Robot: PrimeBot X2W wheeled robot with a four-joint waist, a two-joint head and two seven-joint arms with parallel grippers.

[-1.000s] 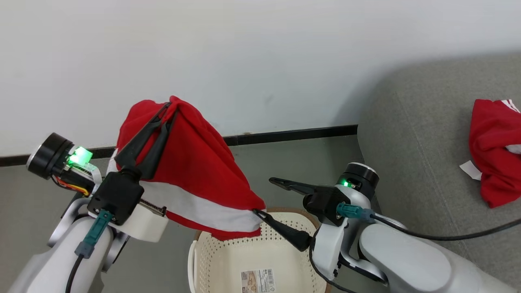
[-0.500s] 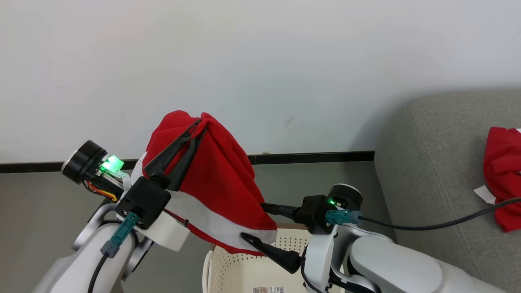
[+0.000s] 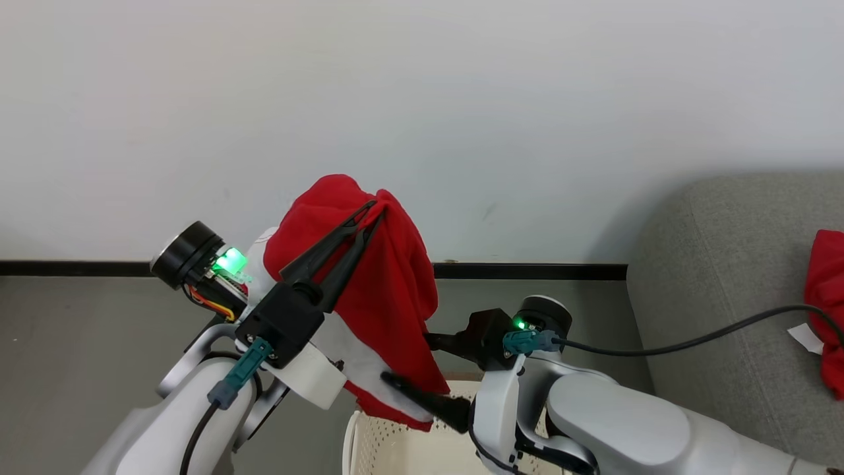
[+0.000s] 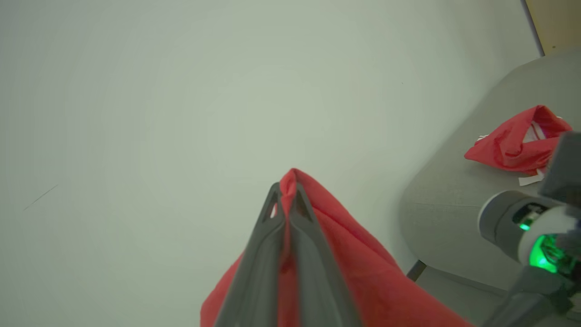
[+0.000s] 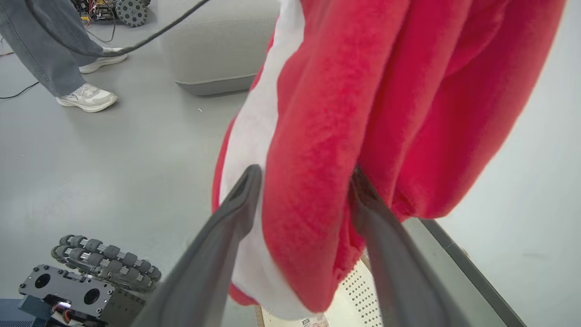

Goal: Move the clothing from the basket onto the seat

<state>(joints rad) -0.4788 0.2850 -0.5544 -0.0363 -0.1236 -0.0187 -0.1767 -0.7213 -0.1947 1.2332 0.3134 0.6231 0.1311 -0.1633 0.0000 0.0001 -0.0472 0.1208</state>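
One big grey sofa takes the right of the head view; that's the seat, i.e. the drop-off. Next in size, a red fleece garment w/ a white band hangs in the air left of the sofa, clear of the floor. Its peak is held by the left pincer, jaws clenched tight on the cloth, per head & left wrist views. The hem dangles just over the cream perforated laundry basket, of which only a bit of rim & wall shows at the bottom edge. What shows of its inside is bare. The rest is hidden by cloth & arm, so can't tell if more is in there. A second red garment lies crumpled on the sofa cushion, well apart from the hanging one, w/ a white tag beside it. The right pincer sits low by the hem, jaws spread wide w/ a thick fold of red & white cloth between them. Its fingers brush the fabric, but nothing looks pinched yet.

Progress, as a judgement: approx. halfway or a bit past. One piece is delivered, and one is lifted out but not carried across. To do: prob. the right pincer closes on the hem, both arms swing the piece over the sofa & let go. Then a check of the basket for leftovers.
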